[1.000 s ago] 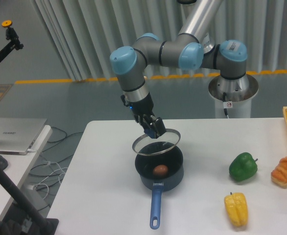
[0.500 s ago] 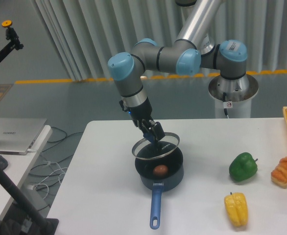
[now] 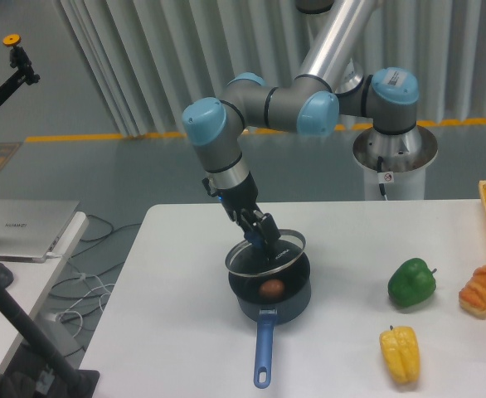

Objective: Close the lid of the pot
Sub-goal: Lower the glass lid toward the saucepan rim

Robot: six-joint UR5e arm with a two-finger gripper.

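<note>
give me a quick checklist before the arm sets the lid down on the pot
1. Tool gripping the lid: ok, it holds it near the centre, though the knob itself is hidden.
2. Lid over the pot: ok, roughly above the opening.
3. Lid level: not ok, tilted, right edge higher.
4. Lid seated on the rim: not ok, not yet down.
5. Contents below the rim: ok, the brown round item sits low inside.
6. Pot handle free: ok, pointing toward the camera.
</note>
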